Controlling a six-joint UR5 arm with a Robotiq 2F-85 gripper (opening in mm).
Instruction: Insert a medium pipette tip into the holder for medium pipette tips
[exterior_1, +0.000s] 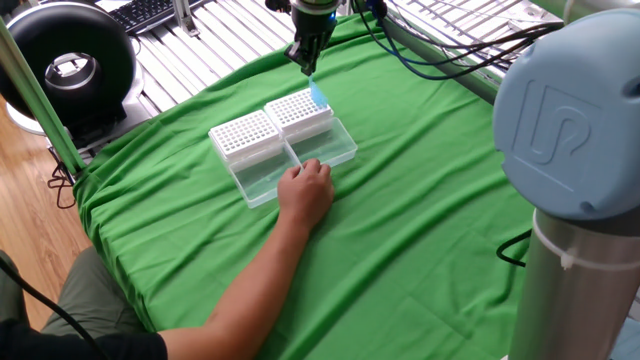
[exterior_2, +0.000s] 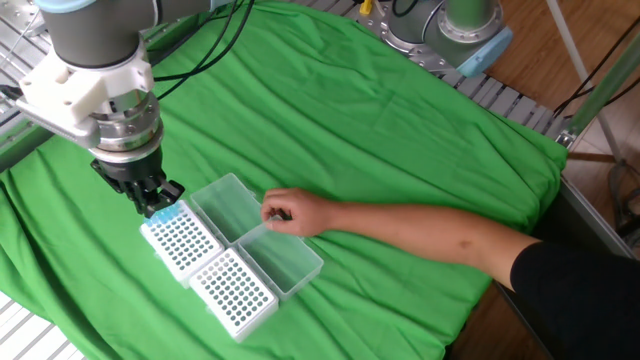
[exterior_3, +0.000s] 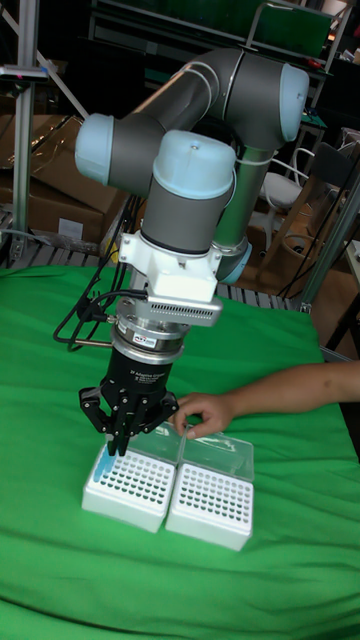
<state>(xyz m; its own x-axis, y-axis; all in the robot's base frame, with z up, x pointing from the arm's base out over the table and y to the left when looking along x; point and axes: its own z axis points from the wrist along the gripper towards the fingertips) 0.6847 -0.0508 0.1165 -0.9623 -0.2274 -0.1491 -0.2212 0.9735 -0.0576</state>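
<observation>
On the green cloth (exterior_1: 420, 230) two white racks sit side by side, and the holder for medium pipette tips (exterior_2: 178, 240) lies directly beneath the gripper (exterior_2: 150, 205), steadied by a person's hand (exterior_2: 290, 212) on the open lids. The insertion step is in hand. The fingers seem to pinch a bluish pipette tip (exterior_1: 312, 82), though small to judge; next it must descend straight into a far-corner hole.

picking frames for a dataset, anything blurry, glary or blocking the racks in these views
One fixed view: even light, racks sharp; the near arm joint is a big soft blob filling the right side, clear of the racks. The other fixed view: sharp, no glare, though the gripper overlaps one rack's far corner. Tall fixed view: dark cluttered background, the green cloth bright, the gripper black with little detail.
</observation>
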